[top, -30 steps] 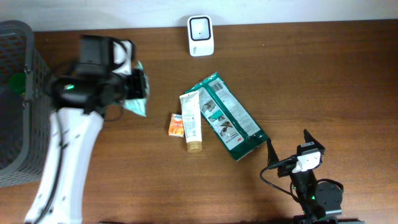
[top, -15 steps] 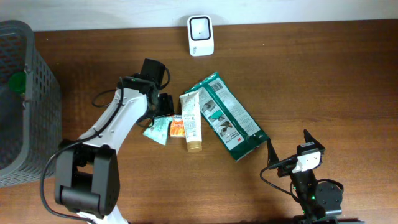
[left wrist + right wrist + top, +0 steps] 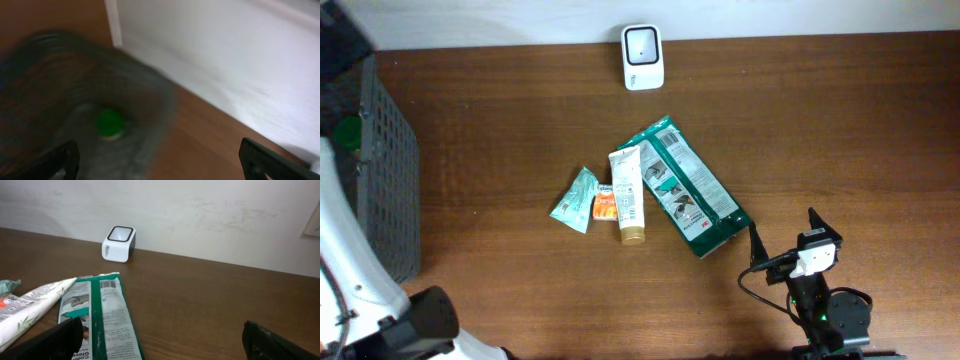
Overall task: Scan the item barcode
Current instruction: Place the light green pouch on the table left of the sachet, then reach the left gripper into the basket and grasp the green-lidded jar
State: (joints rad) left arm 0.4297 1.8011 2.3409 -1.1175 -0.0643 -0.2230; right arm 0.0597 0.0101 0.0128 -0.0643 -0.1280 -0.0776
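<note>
L tool (image 3: pixel 160 162) stands wide, nothing btwn its fingers. Its wrist view is badly blurred, but it looks down on the grey basket (image 3: pixel 75 95) w/ a green round thing (image 3: pixel 110 123) inside and a white wall (image 3: pixel 225 60) behind. From overhead only the white L arm (image 3: pixel 345 250) shows, along the left side of the desk (image 3: pixel 840 120), next to the basket.

R tool (image 3: pixel 165 342) is wide and empty too. It sits low at the near-right of the desk, apart from the items.

Items lie in a cluster mid-desk:
- Teal sachet (image 3: pixel 576 200) is leftmost, just beside a small orange box (image 3: pixel 605 203).
- The box touches a white tube (image 3: pixel 629 195), whose tan cap points to the near edge.
- The tube lies against a green pack (image 3: pixel 692 187) set on a diagonal.
- The pack's barcode (image 3: pixel 106 285) faces up (clear in the R wrist view).

White scanner (image 3: pixel 643 57) stands at the far edge by the wall, well apart from the cluster.
</note>
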